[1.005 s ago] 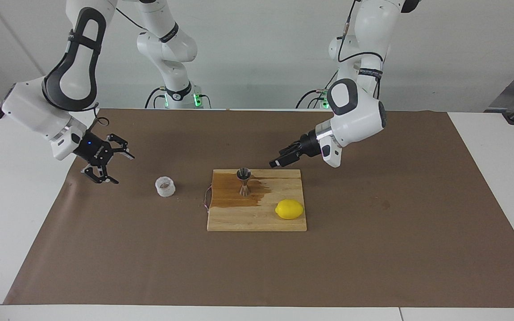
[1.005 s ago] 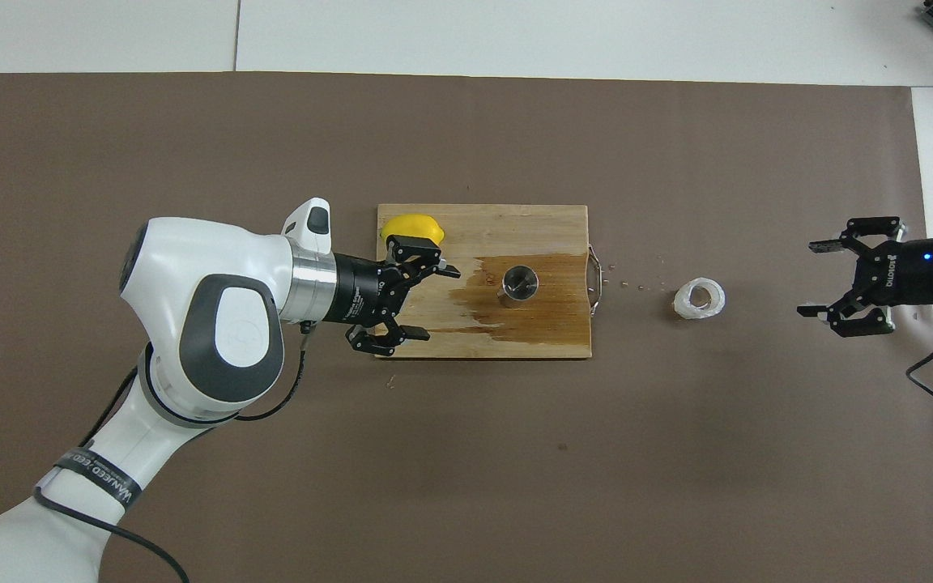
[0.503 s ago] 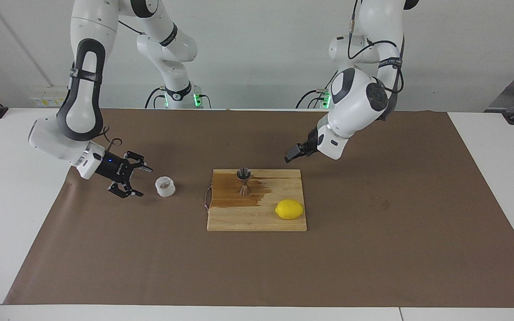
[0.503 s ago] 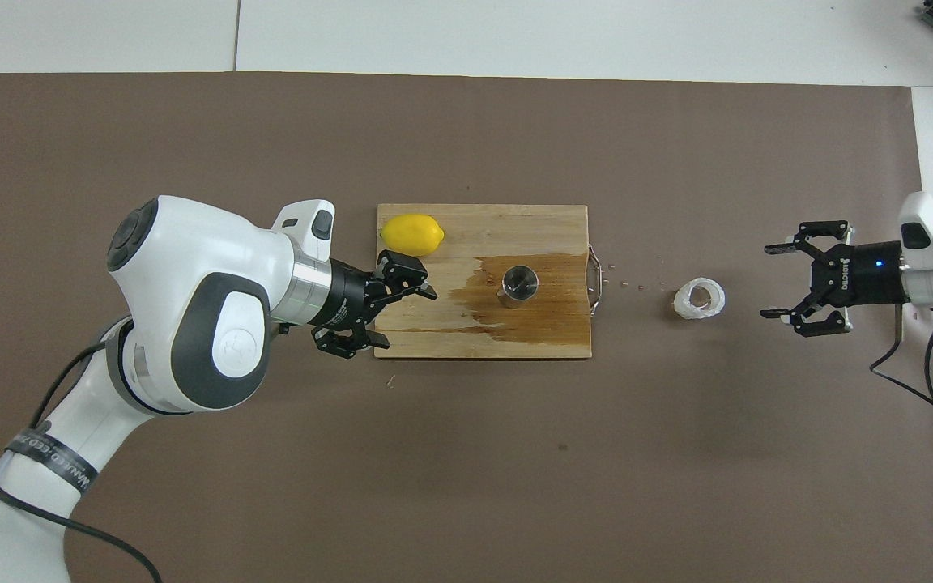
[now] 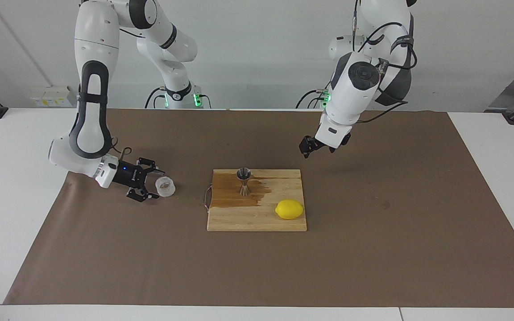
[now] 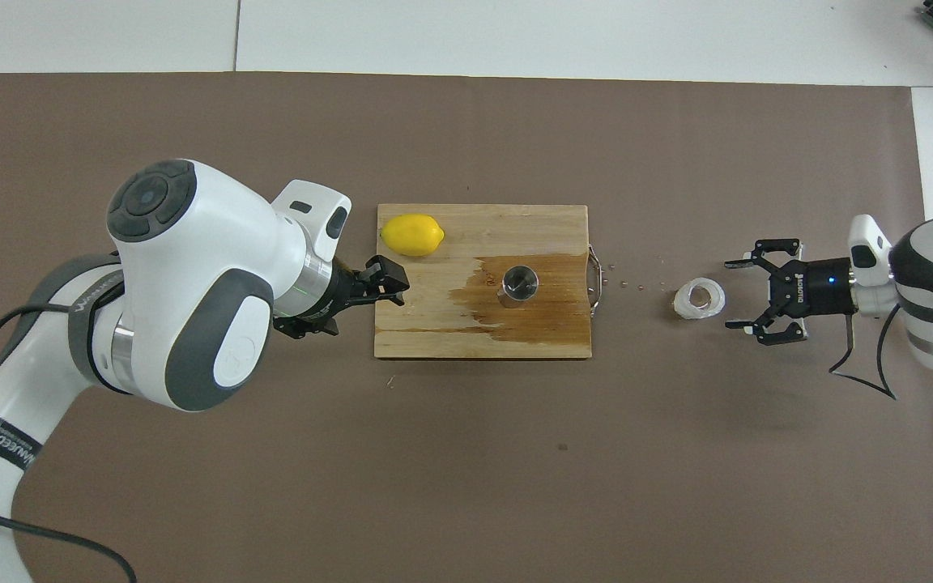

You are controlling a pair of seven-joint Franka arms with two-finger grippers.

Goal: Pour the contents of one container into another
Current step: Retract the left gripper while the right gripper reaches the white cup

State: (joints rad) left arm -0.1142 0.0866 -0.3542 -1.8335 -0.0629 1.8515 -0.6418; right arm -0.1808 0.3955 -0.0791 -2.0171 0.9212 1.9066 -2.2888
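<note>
The translucent white cup [image 5: 165, 186] stands upright on the brown paper, toward the right arm's end; it also shows in the overhead view [image 6: 699, 298]. My right gripper [image 5: 155, 183] is open and low, lying sideways, its fingertips just short of the cup's wall [image 6: 730, 295]. The steel jigger [image 5: 243, 180] stands upright on the wooden board [image 5: 257, 220], inside a wet brown stain [image 6: 520, 285]. My left gripper [image 5: 308, 149] is open, empty and raised over the paper beside the board, at the left arm's end [image 6: 353, 300].
A yellow lemon [image 5: 289, 209] lies on the board's corner farthest from the robots [image 6: 411, 235]. The board's metal handle [image 6: 595, 279] faces the cup, and a few droplets [image 6: 628, 284] dot the paper between them.
My right gripper has come down and moved in along the table to the cup, still open. My left arm has lifted and drawn back off the board.
</note>
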